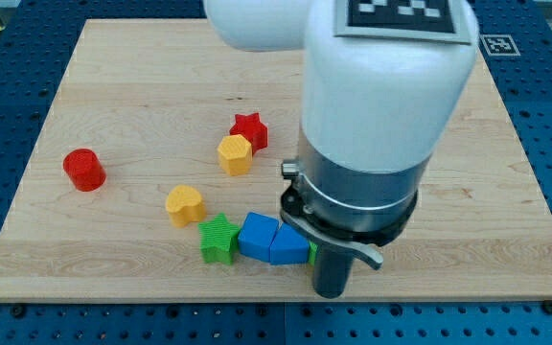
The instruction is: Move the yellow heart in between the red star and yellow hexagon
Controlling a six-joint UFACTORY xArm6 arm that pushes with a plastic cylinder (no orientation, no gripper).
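A: Where is the yellow heart [185, 204] now?

B: It lies on the wooden table [113, 86], toward the view's bottom and left from the yellow hexagon [235, 153]. It is apart from the hexagon, with bare wood between them.

A: And the red star [249, 129]?

B: It touches the yellow hexagon, on the hexagon's upper right side. So these two stand together and the heart is not between them.

A: What else is close to the heart?

B: A green star [218, 239] is just beside the heart, toward the view's bottom right. Past the green star come two blue blocks [269, 239], touching each other in a row. A red cylinder [84, 170] stands well apart, toward the view's left from the heart.

A: Where is my tip?

B: The arm [372, 125] hides much. The dark rod comes down to the right of the blue blocks; my tip [333, 293] is well apart from the heart.

A: And the jaws?

B: There are no jaws, only the rod.
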